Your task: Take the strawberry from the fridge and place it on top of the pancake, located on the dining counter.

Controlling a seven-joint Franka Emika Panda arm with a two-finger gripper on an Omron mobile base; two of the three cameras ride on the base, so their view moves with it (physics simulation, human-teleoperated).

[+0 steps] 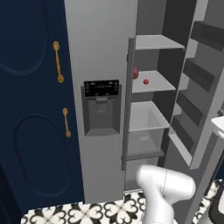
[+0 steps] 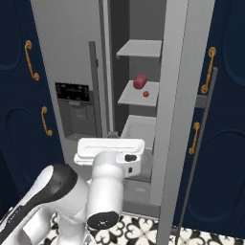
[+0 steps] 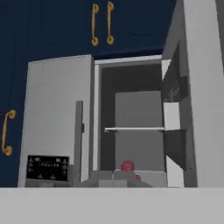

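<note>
Strawberry (image 1: 145, 81) sits on a middle shelf of the fridge (image 1: 101, 52), at about four o'clock from a bigger dark red fruit (image 1: 135, 72). The right door hangs open, presumably for reaching in. The claw's fingers are pressed together, holding nothing.

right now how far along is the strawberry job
Done: the tall light grey fridge has its right door open. In hand: nothing; the tiny bright red strawberry sits on a pale shelf beside a larger dark red fruit. Left: reach in, grasp it, carry it to the pancake.
</note>
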